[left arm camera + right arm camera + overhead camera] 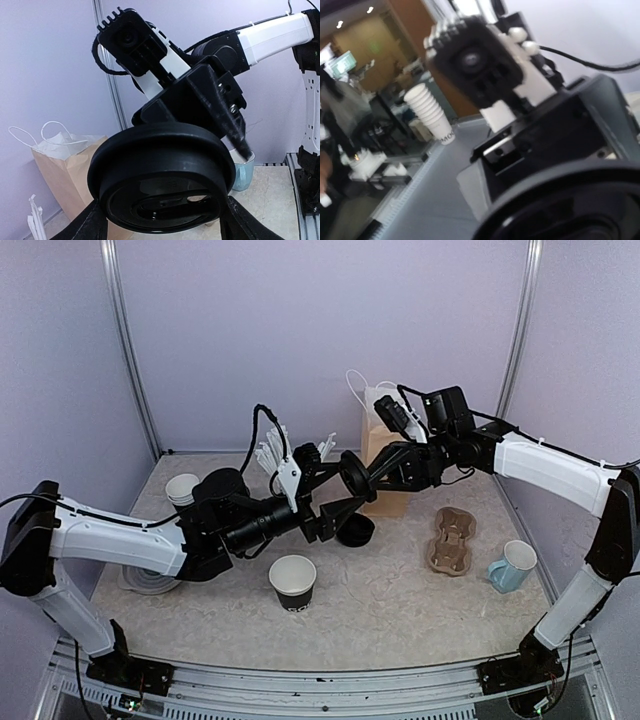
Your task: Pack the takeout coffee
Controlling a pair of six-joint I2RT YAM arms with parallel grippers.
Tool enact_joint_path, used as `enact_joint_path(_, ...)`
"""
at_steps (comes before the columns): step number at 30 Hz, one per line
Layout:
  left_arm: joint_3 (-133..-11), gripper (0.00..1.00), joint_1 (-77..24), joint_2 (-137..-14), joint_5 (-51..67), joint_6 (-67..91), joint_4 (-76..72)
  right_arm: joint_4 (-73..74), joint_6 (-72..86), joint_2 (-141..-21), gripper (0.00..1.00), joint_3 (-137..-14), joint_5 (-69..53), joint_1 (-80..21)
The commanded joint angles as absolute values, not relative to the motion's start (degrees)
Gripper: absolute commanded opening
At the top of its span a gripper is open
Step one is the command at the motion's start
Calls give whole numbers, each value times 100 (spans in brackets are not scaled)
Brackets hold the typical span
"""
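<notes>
takeout coffee lid (160,185) is up in the air between both arms, turned on edge, flat face to the left wrist camera. left gripper (164,207) has its fingers (92,225) spread wide, one at each side of the rim, right up against it. squeezing or not, i can't tell. right gripper (368,476) comes in from behind, one dark finger lying across the lid's upper edge; pinching or loose, can't tell either. all this hangs over the middle of the table (400,600), just in front of the brown paper bag (60,170). below and nearer the bases, the takeout coffee cup (292,583) stands upright, mouth uncovered. off right: cardboard cup carrier (451,540), then the pale blue mug (512,567).
</notes>
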State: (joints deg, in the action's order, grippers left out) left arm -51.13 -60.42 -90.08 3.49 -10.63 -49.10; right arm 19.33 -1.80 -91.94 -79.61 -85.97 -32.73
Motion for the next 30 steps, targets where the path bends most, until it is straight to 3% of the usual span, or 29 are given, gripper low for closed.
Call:
enact_joint_path(1, -5310, 68, -5996, -8893, 445, -827, -4563, 2644, -846, -9156, 42, -8094, -7963, -3212)
enact_joint_path(5, -5723, 68, -5992, -8379, 189, -648, -2716, 3555, -1652, -9011, 54, -8163, -7538, -2903)
enact_joint_path(11, -7060, 69, -5883, -7876, 56, 298, 1519, 3669, -2036, -8813, 55, -7724, -6478, -2707)
enact_joint_path(16, -7832, 71, -5757, -7968, 77, 1130, 4223, 3365, -1865, -8985, 55, -7664, -5855, -2729)
enact_joint_path(30, -8184, 69, -5733, -8260, 224, 1763, 5911, 3536, -2073, -9302, 55, -7713, -5638, -3286)
